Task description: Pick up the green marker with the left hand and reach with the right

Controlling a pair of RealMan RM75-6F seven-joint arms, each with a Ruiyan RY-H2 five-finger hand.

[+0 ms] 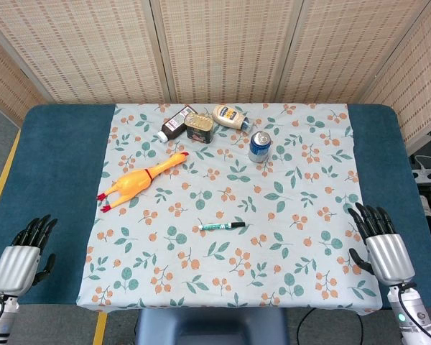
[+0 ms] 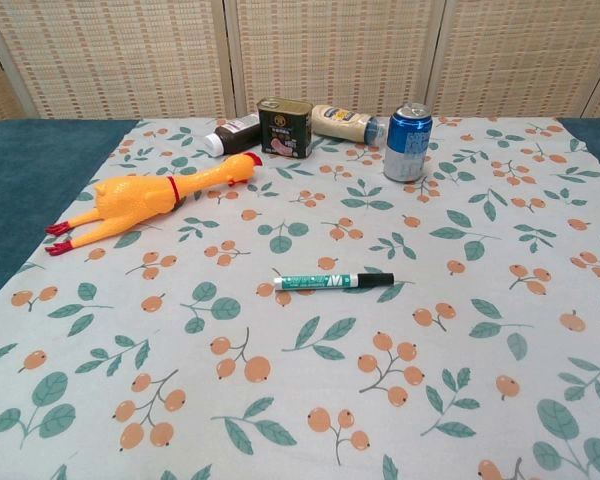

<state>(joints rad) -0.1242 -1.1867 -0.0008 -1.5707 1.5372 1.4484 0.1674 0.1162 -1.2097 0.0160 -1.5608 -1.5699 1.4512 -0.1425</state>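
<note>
The green marker (image 1: 223, 226) (image 2: 332, 281) lies flat on the floral cloth near the table's middle, its black cap pointing right. My left hand (image 1: 25, 251) hovers at the front left corner above the blue table edge, fingers apart and holding nothing, far left of the marker. My right hand (image 1: 381, 241) hovers above the front right edge of the cloth, fingers spread and empty, well right of the marker. Neither hand appears in the chest view.
A yellow rubber chicken (image 1: 140, 180) (image 2: 145, 198) lies left of centre. At the back stand a blue can (image 1: 259, 146) (image 2: 408, 141), a dark tin (image 1: 200, 126) (image 2: 284, 127), a brown bottle (image 1: 175, 123) and a mayonnaise bottle (image 1: 230, 116) (image 2: 345, 122) on their sides.
</note>
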